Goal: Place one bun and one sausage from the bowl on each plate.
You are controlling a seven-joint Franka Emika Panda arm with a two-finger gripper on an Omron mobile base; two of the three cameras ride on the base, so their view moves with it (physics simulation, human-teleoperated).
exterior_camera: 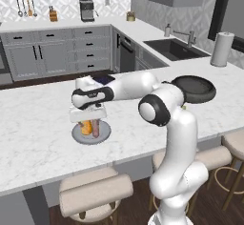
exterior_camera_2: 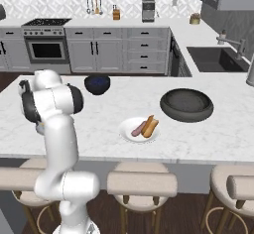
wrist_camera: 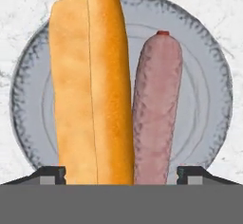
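One bun and one sausage lie side by side on each of your two plates.

On the grey plate (wrist_camera: 209, 99), a matte round disc with a faint inner ring, the orange-tan bun (wrist_camera: 92, 85) shows its paler cut side and touches the wrinkled pinkish-brown sausage (wrist_camera: 156, 109). Your end effector (wrist_camera: 121, 173) hangs just above them, fingers spread wide, holding nothing. A second bun (exterior_camera_2: 150, 126) and sausage (exterior_camera_2: 137, 128) rest on the white plate (exterior_camera_2: 126, 134). The wide dark bowl (exterior_camera_2: 187, 104) sits nearby on the veined white marble surface (exterior_camera_2: 233, 139).
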